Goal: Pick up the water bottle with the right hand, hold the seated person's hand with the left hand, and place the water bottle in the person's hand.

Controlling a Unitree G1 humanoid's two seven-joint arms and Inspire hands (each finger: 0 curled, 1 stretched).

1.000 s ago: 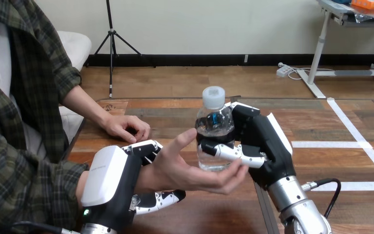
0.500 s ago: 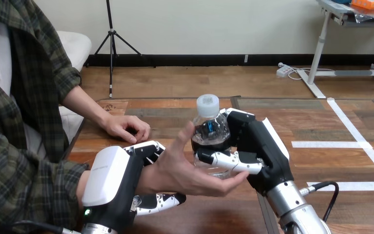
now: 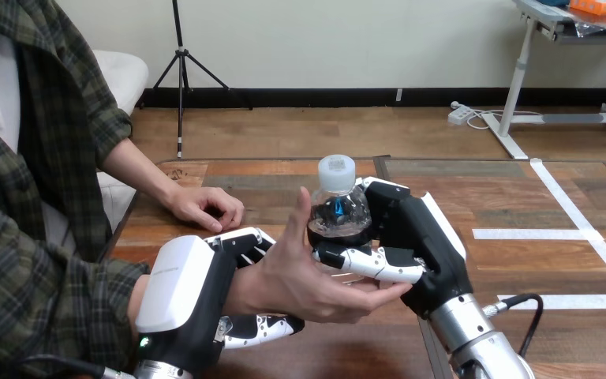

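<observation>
Over the near edge of the tabletop (image 3: 513, 197), mid-handoff: right hand (image 3: 422, 241) wrapped round the water bottle (image 3: 338, 212), nestled upright against the person's hand (image 3: 304, 276), left hand (image 3: 180, 296) clasping the wrist (image 3: 239, 288), so next probably loosening that right grip gently.

One clear plastic water bottle with a white cap (image 3: 337, 207) and one wooden desk (image 3: 513, 197) were there. The robot showed two black-and-white hands, left hand (image 3: 183, 296) and right hand (image 3: 424, 246). The person's hands (image 3: 296, 272) numbered two.
</observation>
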